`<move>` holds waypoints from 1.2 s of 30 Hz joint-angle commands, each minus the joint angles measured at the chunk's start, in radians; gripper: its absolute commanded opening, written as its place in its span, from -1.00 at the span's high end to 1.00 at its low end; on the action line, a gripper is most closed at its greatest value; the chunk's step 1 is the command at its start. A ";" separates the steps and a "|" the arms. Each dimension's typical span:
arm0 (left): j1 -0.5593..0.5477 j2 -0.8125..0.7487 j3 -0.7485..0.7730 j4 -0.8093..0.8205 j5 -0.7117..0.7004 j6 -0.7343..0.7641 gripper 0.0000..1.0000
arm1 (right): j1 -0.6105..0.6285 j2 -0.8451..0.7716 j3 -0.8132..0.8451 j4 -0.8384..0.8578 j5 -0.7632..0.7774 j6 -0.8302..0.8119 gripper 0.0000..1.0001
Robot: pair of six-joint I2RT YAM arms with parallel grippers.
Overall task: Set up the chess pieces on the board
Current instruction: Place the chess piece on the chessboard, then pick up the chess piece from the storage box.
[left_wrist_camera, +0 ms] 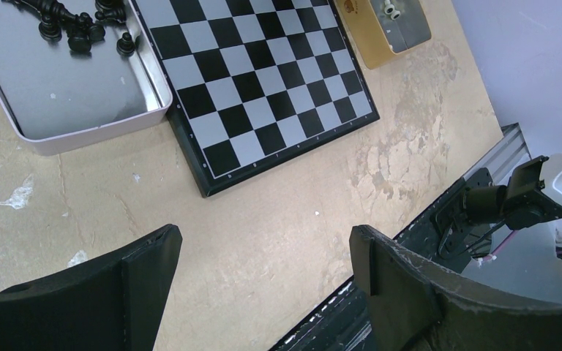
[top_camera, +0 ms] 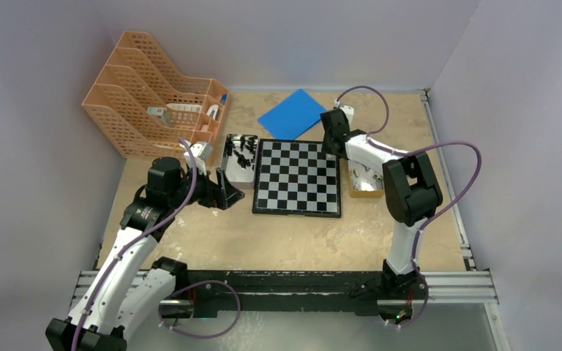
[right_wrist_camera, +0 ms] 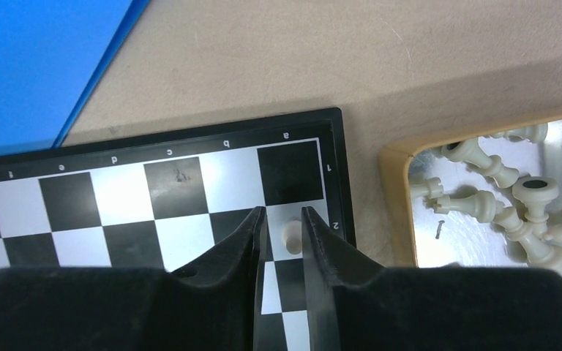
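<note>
The board (top_camera: 297, 178) lies on the bench (top_camera: 285, 238), the left tray (top_camera: 240, 178) of chess pieces (left_wrist_camera: 80, 29) just beside its left edge, the right tray (right_wrist_camera: 396, 205) of more just beside its right. Behind it lies a sheet (top_camera: 293, 113), far left a file rack (top_camera: 146, 102). One pawn (right_wrist_camera: 291, 238) stands near the board's far right corner

The flat checkered board (top_camera: 297, 177) bears one cream pawn (right_wrist_camera: 292, 237) on square a2, other cream pieces (right_wrist_camera: 516, 205) lie jumbled in a tan tray (right_wrist_camera: 395, 191), and black pieces (left_wrist_camera: 80, 25) lie in a grey tin (left_wrist_camera: 66, 91).

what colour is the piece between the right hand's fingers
Cream-white piece, clearest in the right wrist view.
</note>
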 commanded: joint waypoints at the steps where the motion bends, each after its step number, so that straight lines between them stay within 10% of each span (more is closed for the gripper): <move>1: -0.005 -0.012 0.004 0.016 -0.006 -0.013 -0.72 | 0.004 -0.050 0.057 -0.021 -0.004 0.004 0.43; 36: -0.005 -0.011 0.003 0.022 0.012 -0.013 -0.72 | -0.193 -0.357 -0.275 -0.044 -0.058 -0.031 0.44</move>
